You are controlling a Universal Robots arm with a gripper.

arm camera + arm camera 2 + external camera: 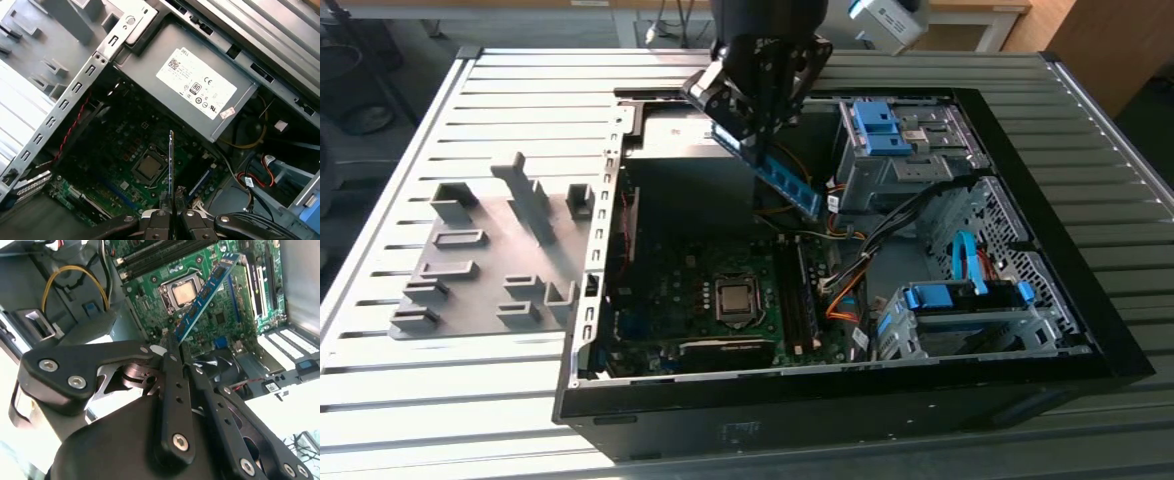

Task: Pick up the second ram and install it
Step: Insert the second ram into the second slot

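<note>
The gripper is clamped tight near the middle of the second ram, holding the blue stick tilted in the air above the motherboard inside the open computer case. In the first wrist view a white label with certification marks sits on the grey power supply.

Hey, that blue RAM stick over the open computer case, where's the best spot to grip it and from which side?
Grip the second ram near the middle of its length, pads on its two flat faces, as the gripper does, coming from above. That likely leaves the long contact edge free.
</note>
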